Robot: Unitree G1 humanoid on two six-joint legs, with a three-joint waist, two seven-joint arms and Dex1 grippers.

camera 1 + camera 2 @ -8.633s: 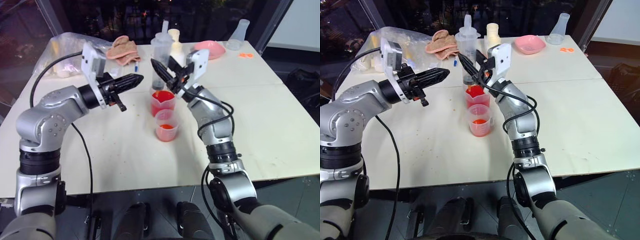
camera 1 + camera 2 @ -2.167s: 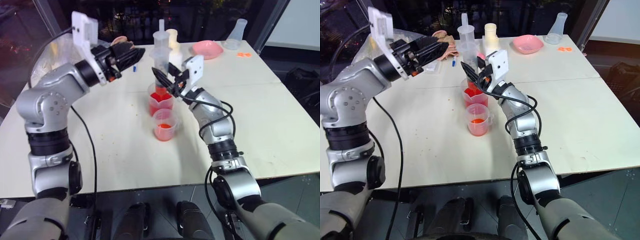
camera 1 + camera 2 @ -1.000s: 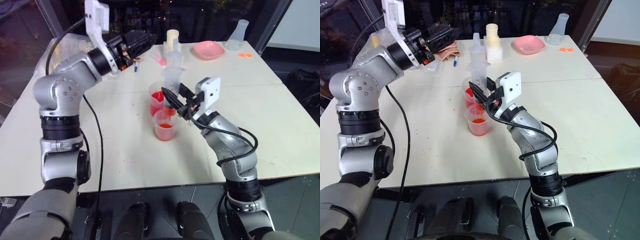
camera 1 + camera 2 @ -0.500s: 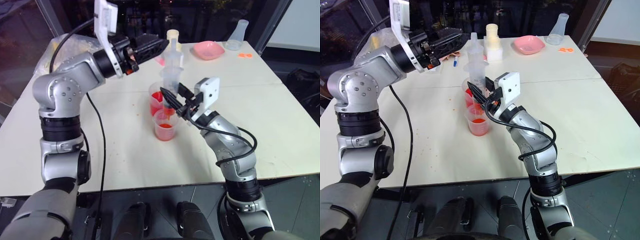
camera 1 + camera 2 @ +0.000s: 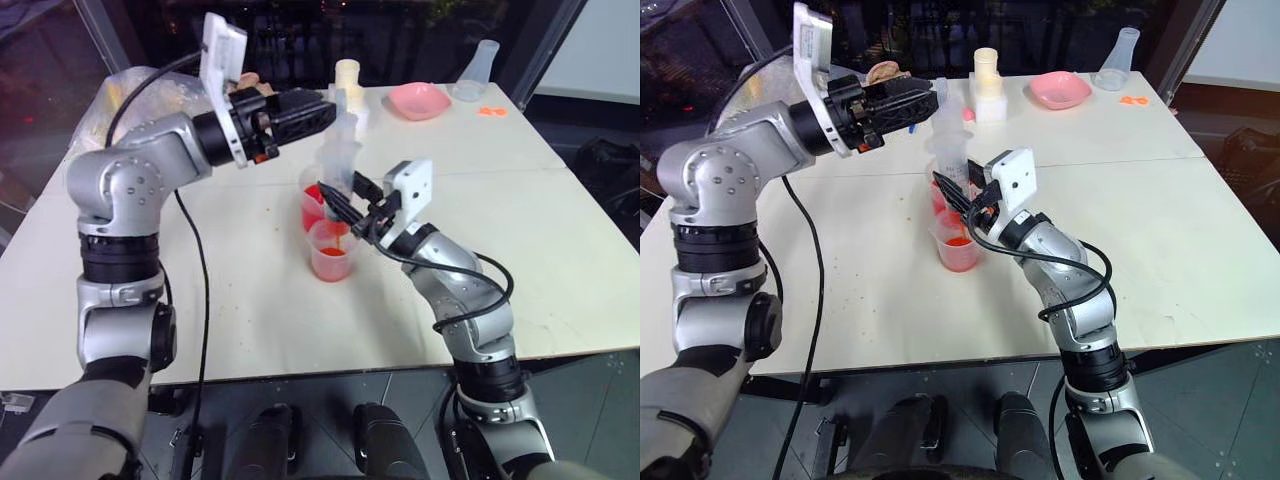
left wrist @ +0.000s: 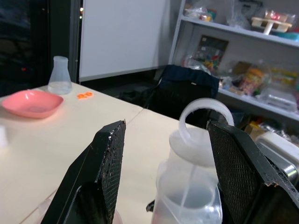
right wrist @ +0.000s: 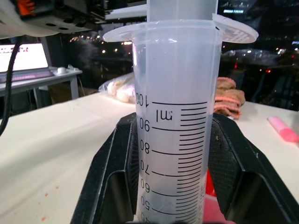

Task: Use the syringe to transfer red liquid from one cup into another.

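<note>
Syringe: the syringe (image 7: 180,116) stands upright, long axis vertical, plunger ring at 12 o'clock, tip down over the smaller cup (image 5: 331,250) near the table's middle.
Right gripper: the right gripper (image 7: 175,154) is clamped on the syringe barrel, a black finger on each side.
Left gripper: the left gripper (image 6: 166,158) is spread wide, one finger on either side of the plunger ring (image 6: 202,114) without touching it.
Cups: the spouted beaker (image 5: 313,205) holds red liquid (image 5: 312,212) and stands just beyond the smaller cup, at 11 o'clock from it; the smaller cup also holds red liquid.
Head views: both arms, both cups, the pale table (image 5: 560,230), a pink dish (image 5: 418,99) and a clear flask (image 5: 476,68) at the far edge toward 1 o'clock.
Right wrist view: the barrel's printed scale, a pink marker (image 7: 283,129), a folded cloth (image 7: 229,95).
Left wrist view alone: shelving (image 6: 261,56) with packets, and a dark chair (image 6: 184,93) past the table.
Room: dark windows behind the table.
</note>
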